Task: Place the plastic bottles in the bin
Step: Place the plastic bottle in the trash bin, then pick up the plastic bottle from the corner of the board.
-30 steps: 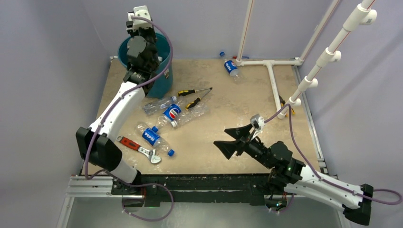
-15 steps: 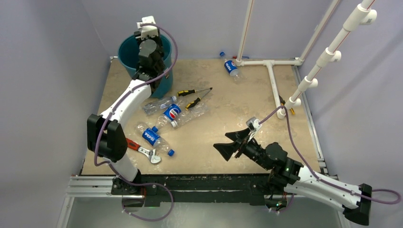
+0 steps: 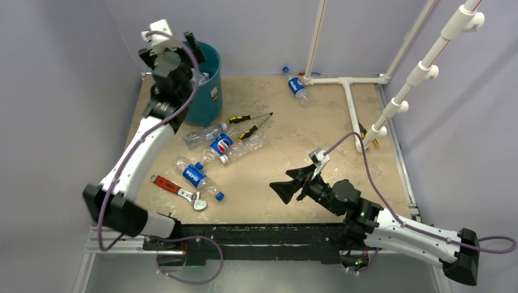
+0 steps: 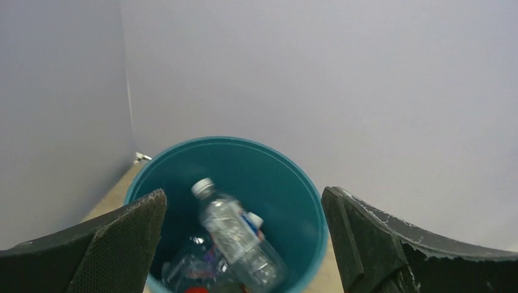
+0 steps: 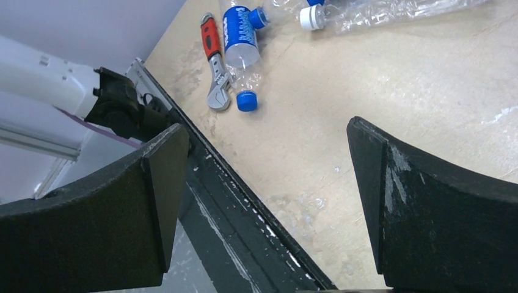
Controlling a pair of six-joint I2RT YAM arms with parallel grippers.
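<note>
The teal bin (image 3: 209, 91) stands at the table's far left corner. My left gripper (image 3: 170, 52) hangs open right above it. In the left wrist view the bin's rim (image 4: 307, 185) shows between the spread fingers of the left gripper (image 4: 243, 198). A clear bottle (image 4: 235, 235) with a white cap lies blurred inside, on top of other bottles. Two Pepsi bottles (image 3: 195, 176) (image 3: 221, 144) and two clear ones (image 3: 204, 134) lie on the table's left half. Another Pepsi bottle (image 3: 297, 86) lies by the pipes. My right gripper (image 3: 287, 186) hovers open and empty near the front edge, and the right gripper (image 5: 269, 195) faces a Pepsi bottle (image 5: 240, 36).
Two yellow-and-black screwdrivers (image 3: 250, 117) (image 3: 247, 131) lie right of the bin. A red-handled wrench (image 3: 180, 190) lies near the front left, beside a blue cap (image 5: 247, 101). A white pipe frame (image 3: 348, 91) runs along the far right.
My left gripper has opened over the bin and let go of a clear bottle, which now lies inside. The left arm swung left. The right arm crept slightly left.
</note>
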